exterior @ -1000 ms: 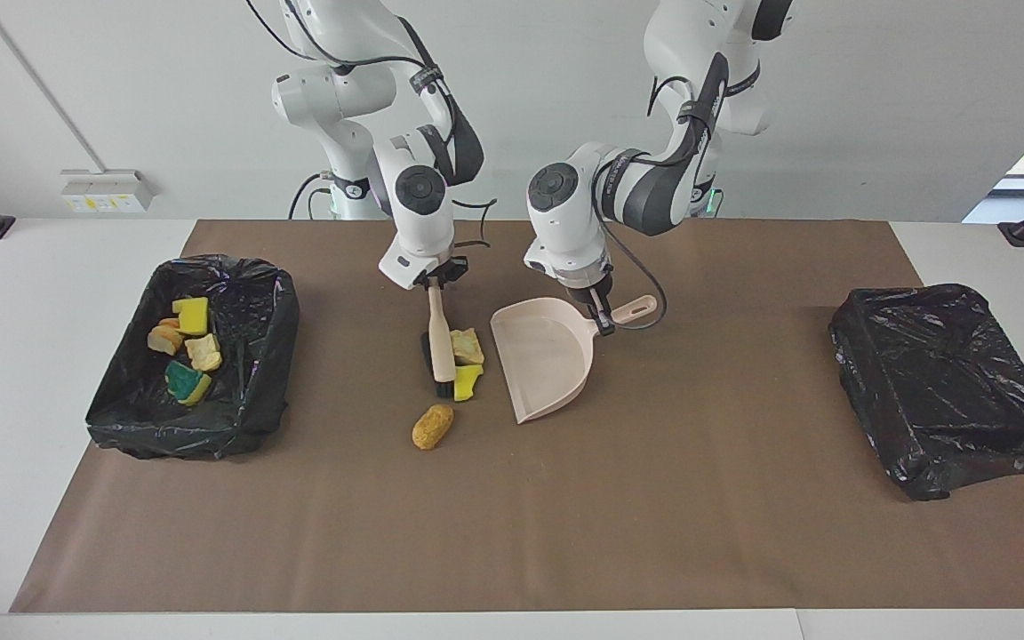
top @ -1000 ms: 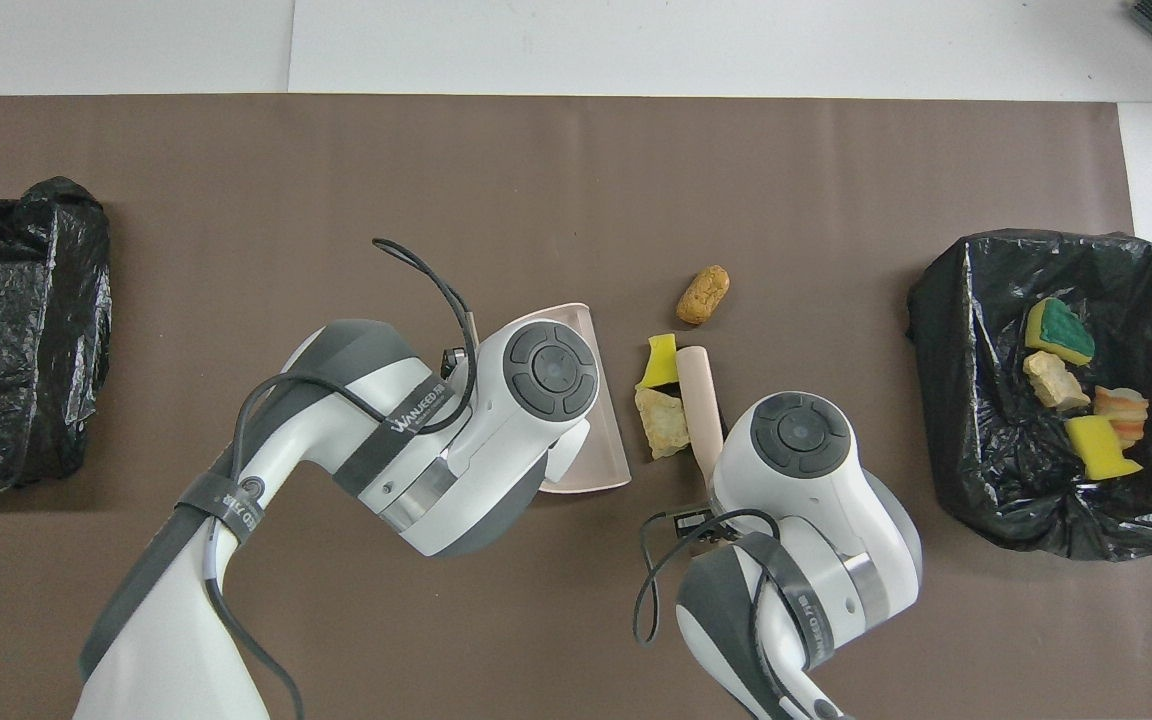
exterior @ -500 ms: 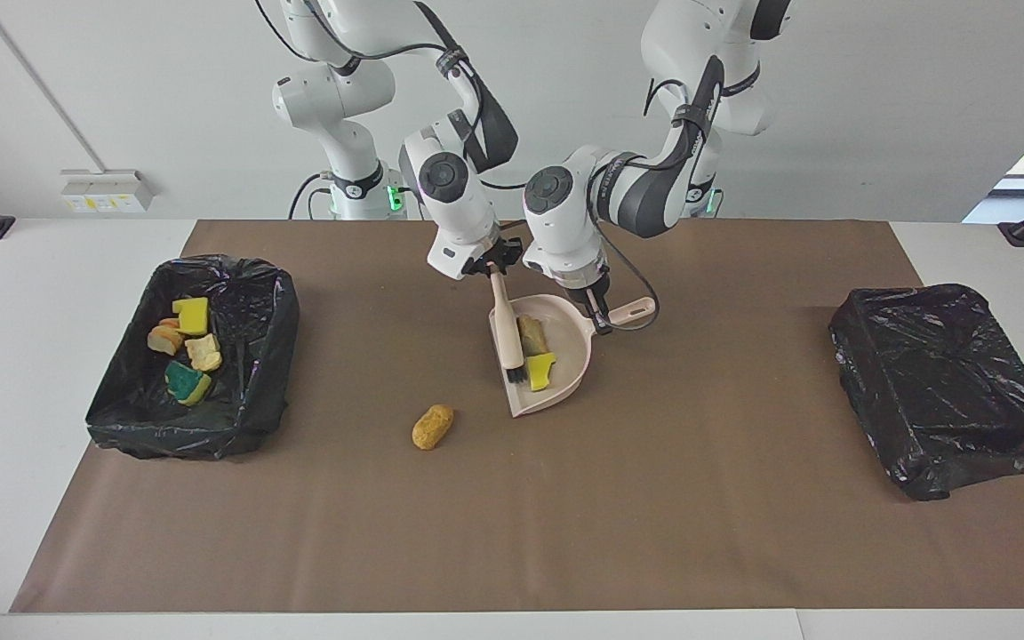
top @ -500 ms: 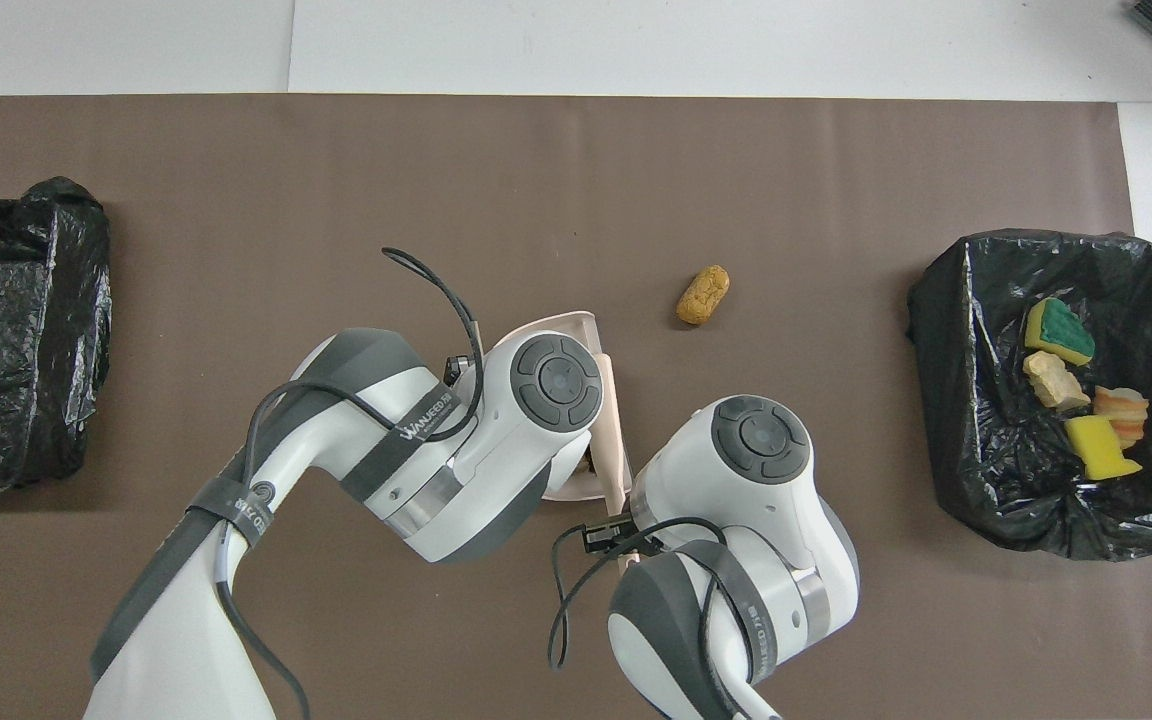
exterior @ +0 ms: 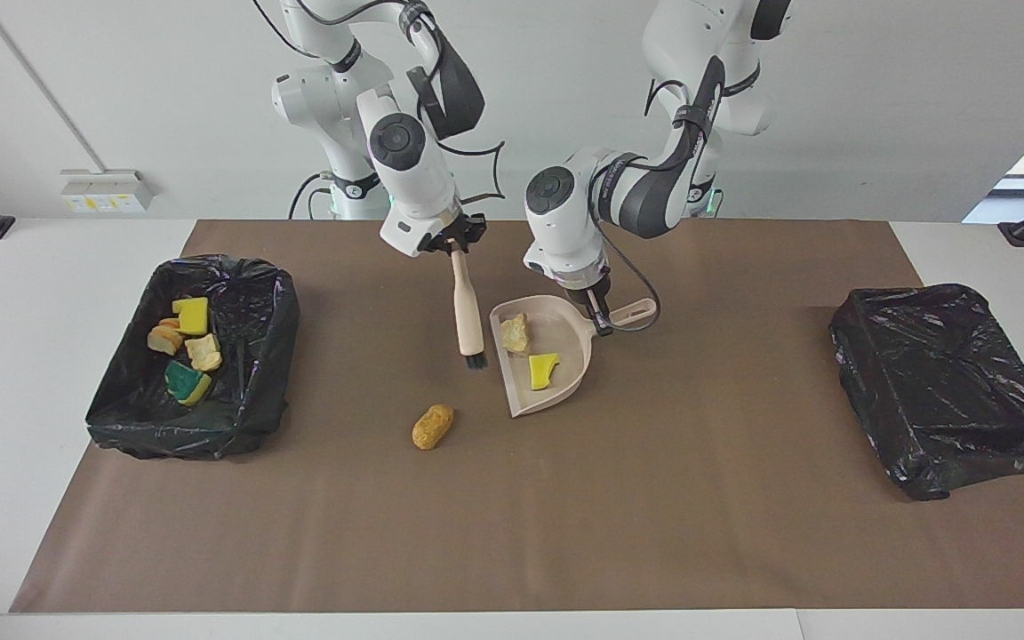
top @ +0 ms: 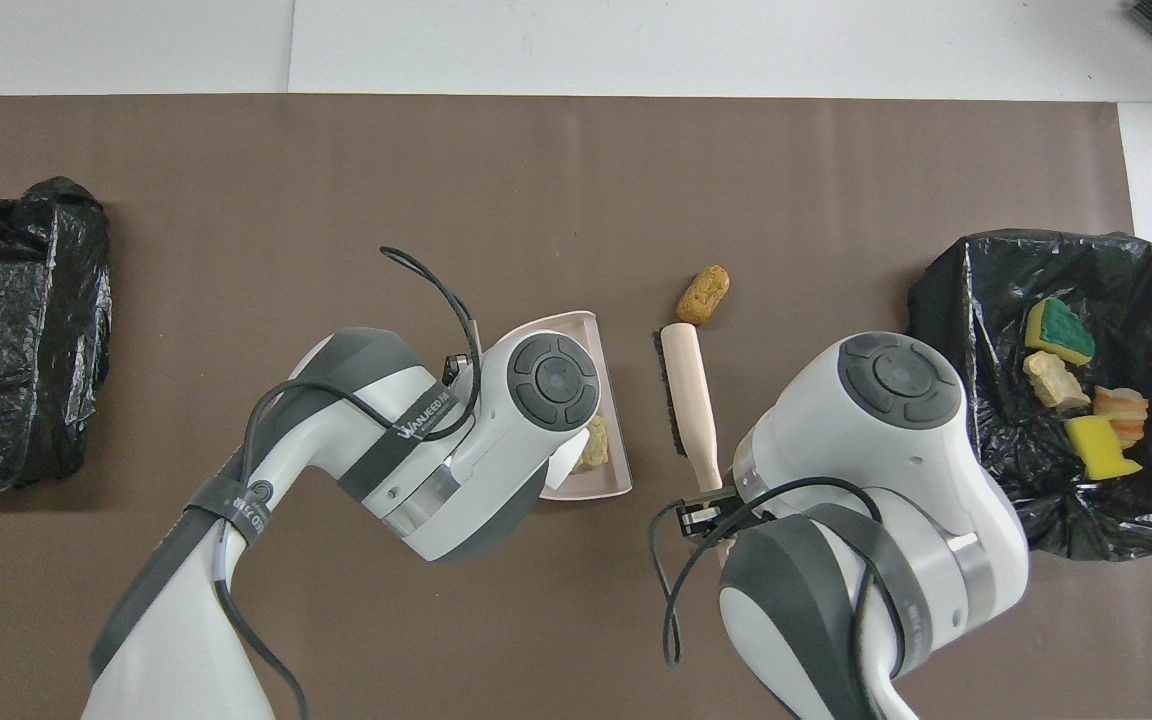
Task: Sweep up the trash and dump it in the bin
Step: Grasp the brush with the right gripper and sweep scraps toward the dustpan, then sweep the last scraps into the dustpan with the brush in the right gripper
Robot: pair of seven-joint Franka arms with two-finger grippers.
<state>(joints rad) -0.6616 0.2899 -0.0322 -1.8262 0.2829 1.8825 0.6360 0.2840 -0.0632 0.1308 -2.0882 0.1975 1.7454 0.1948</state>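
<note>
Two scraps [exterior: 530, 351] in dustpan [exterior: 565, 391], brush [exterior: 468, 320] alongside

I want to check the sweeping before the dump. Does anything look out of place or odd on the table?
One orange-brown piece lies alone on the brown mat, outside the dustpan, which holds a tan piece and a yellow chunk. The brush hangs beside the pan. The bin at the left arm's end seems to lie upside down.

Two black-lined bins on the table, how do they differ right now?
The bin at the right arm's end holds scraps: yellow sponge chunks and bread-like pieces. The bin at the left arm's end shows no scraps. The first bin's liner gapes open as a hollow; the second bin's liner looks stretched and crinkled across it. Both are rectangular, black-lined, and sit on the brown mat.
</note>
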